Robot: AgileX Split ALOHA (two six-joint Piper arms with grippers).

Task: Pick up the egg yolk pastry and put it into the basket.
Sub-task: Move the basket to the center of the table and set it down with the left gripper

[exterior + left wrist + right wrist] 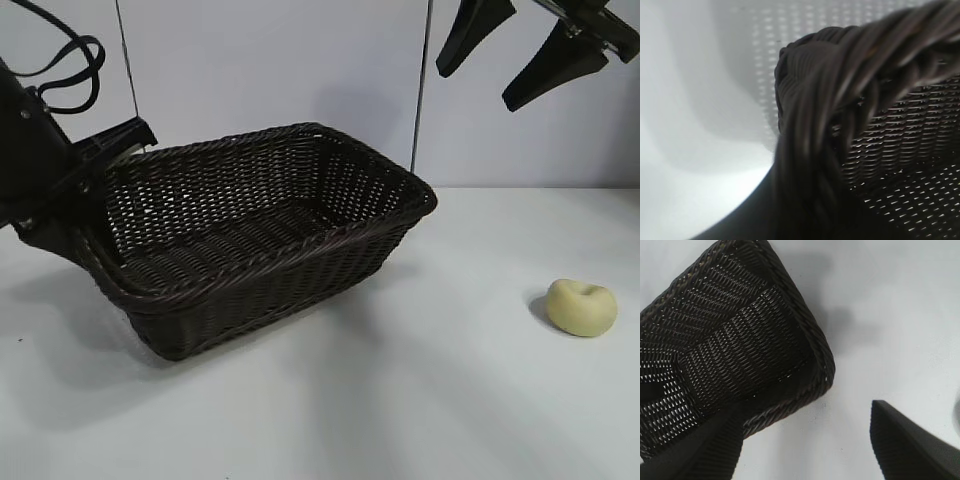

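The egg yolk pastry (581, 307), a small pale yellow bun with a dimple, lies alone on the white table at the right, apart from everything. The basket (300, 250), dark brown wicker, sits left of centre with its left end raised a little. My left gripper (90, 200) is at that left end, closed on the braided rim (840, 75), which runs straight into its jaws in the left wrist view. My right gripper (476, 88) hangs open high at the upper right, above the table between basket and pastry, holding nothing. Its wrist view shows the basket's corner (810, 335) and a sliver of the pastry.
White tabletop (400, 400) spreads in front of the basket and around the pastry. A pale wall panel (270, 70) stands behind. Black cables (70, 60) loop above the left arm.
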